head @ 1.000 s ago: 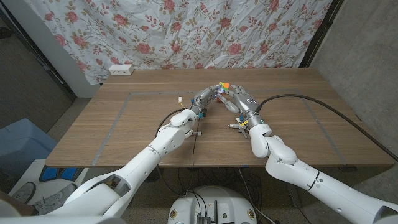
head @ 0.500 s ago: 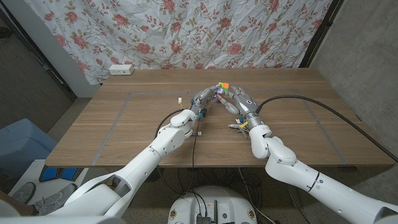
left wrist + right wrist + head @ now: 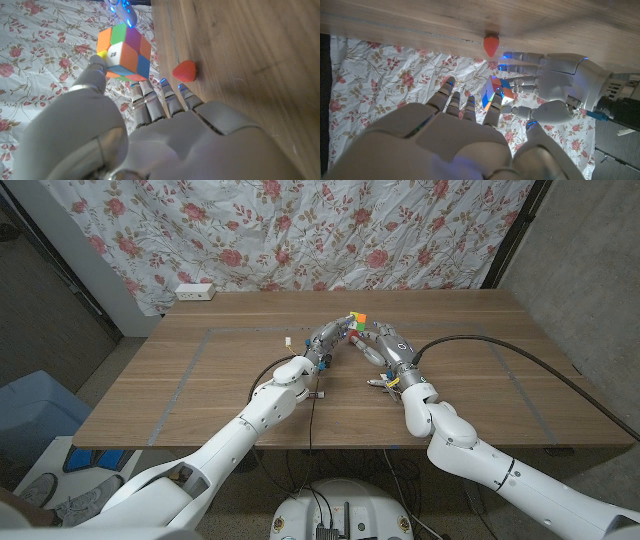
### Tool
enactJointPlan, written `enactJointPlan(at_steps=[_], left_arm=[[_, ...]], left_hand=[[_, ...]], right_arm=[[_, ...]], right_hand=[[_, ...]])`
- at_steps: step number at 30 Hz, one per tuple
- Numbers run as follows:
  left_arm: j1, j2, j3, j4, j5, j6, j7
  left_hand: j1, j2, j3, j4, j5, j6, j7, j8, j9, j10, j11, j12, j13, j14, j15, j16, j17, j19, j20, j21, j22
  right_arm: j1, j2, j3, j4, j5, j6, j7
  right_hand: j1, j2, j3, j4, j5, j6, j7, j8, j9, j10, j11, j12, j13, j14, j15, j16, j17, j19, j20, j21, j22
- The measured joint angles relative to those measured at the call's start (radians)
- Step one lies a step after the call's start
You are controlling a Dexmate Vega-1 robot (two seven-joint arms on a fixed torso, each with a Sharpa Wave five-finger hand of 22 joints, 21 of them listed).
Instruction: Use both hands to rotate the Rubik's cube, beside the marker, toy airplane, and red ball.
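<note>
- Cube (image 3: 355, 321) sits raised off the desk (image 3: 200, 390) near its middle, toward the far side, held in the left hand.
- Left hand (image 3: 326, 338) grasps the cube: the left wrist view shows the thumb (image 3: 95, 75) pressed against one edge of the cube (image 3: 124, 52), with the other fingers (image 3: 150, 100) reaching beneath it.
- Right hand (image 3: 382, 343) meets the cube from the opposite side; in the right wrist view its fingertips (image 3: 492, 102) touch the cube (image 3: 496, 95) while the left hand (image 3: 555, 85) faces it from across.
- The right hand is open and does not clamp the cube.
- Cube faces seen: orange, green, purple, white, blue, yellow.
- Red ball (image 3: 184, 71) lies on the desk just beyond the hands, apart from the cube; it also shows in the right wrist view (image 3: 490, 45).
- Small items lie on the desk by the right wrist (image 3: 381, 383); too small to identify.
- White power strip (image 3: 194, 292) sits at the far left edge of the desk.
- Floral curtain (image 3: 300, 230) hangs behind the desk.
</note>
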Motion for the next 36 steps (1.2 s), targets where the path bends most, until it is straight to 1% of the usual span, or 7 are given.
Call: enactJointPlan(at_steps=[8,11,18,22,26,32,36], left_arm=[[0.000,0.027,0.005,-0.022,0.030,0.005,0.012],[0.000,0.040,0.009,-0.031,0.047,0.012,0.016],[-0.007,0.074,0.017,-0.057,0.084,0.029,0.022],[-0.010,0.099,0.021,-0.078,0.111,0.041,0.024],[-0.010,0.123,0.023,-0.096,0.128,0.048,0.024],[-0.010,0.159,0.024,-0.121,0.157,0.057,0.024],[-0.010,0.182,0.026,-0.136,0.182,0.062,0.024]], left_hand=[[0.000,0.000,0.000,0.000,0.000,0.000,0.000,-0.002,0.000,0.001,0.001,0.000,0.000,0.000,0.000,0.000,0.000,0.001,-0.001,0.000,0.000],[0.000,0.000,0.000,0.000,0.000,0.000,0.000,-0.003,0.000,0.001,0.001,0.000,0.000,0.000,0.000,0.000,0.000,0.004,0.003,0.000,0.000],[0.000,0.000,0.000,0.000,0.000,0.000,0.000,0.001,-0.001,0.001,0.001,0.000,0.000,0.000,0.000,0.000,0.000,0.004,0.003,0.000,0.000],[0.000,0.000,0.000,0.000,0.000,0.000,0.000,0.001,-0.001,0.001,0.001,0.000,0.000,0.000,0.000,0.000,0.000,0.004,0.003,0.000,0.000],[0.000,0.000,0.000,0.000,0.000,0.000,0.000,0.001,-0.001,0.001,0.001,0.000,0.000,0.000,0.000,0.000,0.000,0.004,0.003,0.000,0.000],[0.000,0.000,0.000,0.000,0.000,0.000,0.000,0.000,0.000,0.001,0.001,0.000,0.000,-0.013,0.005,0.000,0.000,0.003,0.002,0.000,0.000],[0.003,-0.003,0.000,0.000,0.000,0.000,0.000,0.000,0.000,0.002,0.001,0.000,0.000,-0.016,0.002,0.000,0.000,0.001,-0.001,0.000,0.000]], right_arm=[[-0.014,-0.007,0.018,-0.016,0.012,0.000,-0.023],[-0.019,-0.010,0.026,-0.020,0.019,0.006,-0.032],[-0.034,-0.016,0.064,-0.028,0.066,0.038,-0.060],[-0.042,-0.022,0.086,-0.028,0.098,0.063,-0.075],[-0.047,-0.027,0.104,-0.028,0.128,0.091,-0.088],[-0.055,-0.034,0.138,-0.018,0.181,0.132,-0.104],[-0.060,-0.037,0.157,-0.012,0.226,0.163,-0.110]], right_hand=[[0.000,0.000,0.000,0.000,0.000,0.006,-0.005,0.000,0.004,0.014,-0.007,0.004,0.000,0.012,-0.012,0.008,-0.002,0.011,-0.003,0.004,0.000],[0.000,0.000,0.000,0.000,0.000,0.006,-0.005,0.000,0.004,0.020,-0.012,0.004,0.000,0.018,-0.006,0.008,-0.005,0.011,-0.003,0.004,0.000],[0.000,0.000,0.000,0.000,0.000,0.009,-0.002,0.000,0.004,0.031,-0.001,0.008,0.000,0.025,-0.009,0.008,-0.005,0.018,0.004,0.004,0.000],[0.000,0.000,0.000,0.000,0.000,0.007,0.000,0.000,0.004,0.038,-0.005,0.008,0.000,0.028,-0.006,0.008,-0.005,0.024,-0.002,0.004,0.000],[0.000,0.000,0.000,0.000,0.000,-0.011,-0.004,-0.005,0.004,0.048,0.006,0.008,0.000,0.028,-0.006,0.008,-0.005,0.030,-0.009,0.004,-0.002],[0.000,0.000,0.000,0.000,0.000,-0.026,-0.004,-0.009,0.004,0.054,0.011,0.008,0.000,0.042,-0.006,0.016,-0.005,0.038,-0.002,0.004,-0.002],[0.000,0.000,0.000,0.000,0.000,-0.038,-0.002,-0.009,0.004,0.068,0.011,0.008,0.000,0.042,-0.006,0.016,-0.010,0.045,-0.009,0.004,-0.002]])
